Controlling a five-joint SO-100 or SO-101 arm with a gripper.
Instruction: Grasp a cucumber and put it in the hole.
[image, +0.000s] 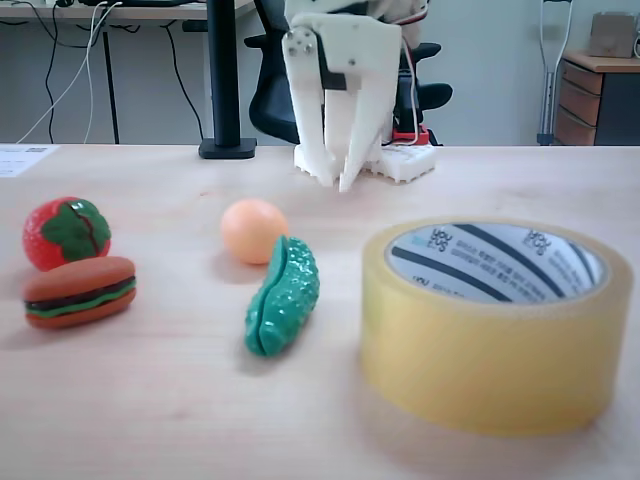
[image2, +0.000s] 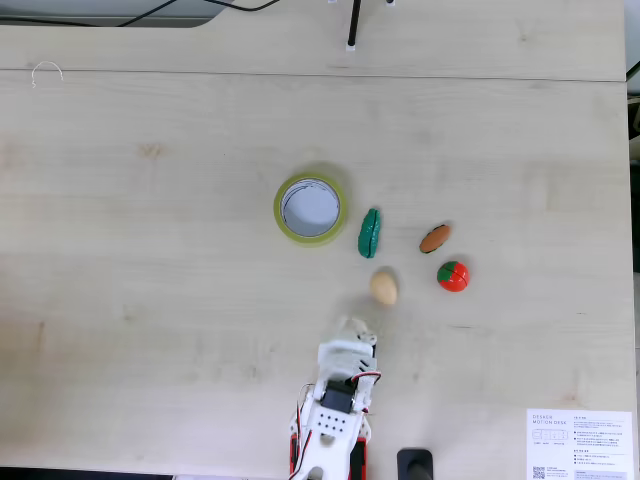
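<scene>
Nearest us sits the tape roll (image: 495, 330) with its hole (image2: 310, 206); we see the cucumber (image: 283, 296) beside it on the counter (image2: 150, 300), well beyond our empty, closed jaws (image: 335, 180).

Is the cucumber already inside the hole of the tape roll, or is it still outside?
Outside. The cucumber lies on the table beside the tape roll, and the hole looks empty from above.

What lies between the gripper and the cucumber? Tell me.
In a fixed view from above, the orange ball sits between the gripper and the cucumber, slightly to the right of the line.
</scene>
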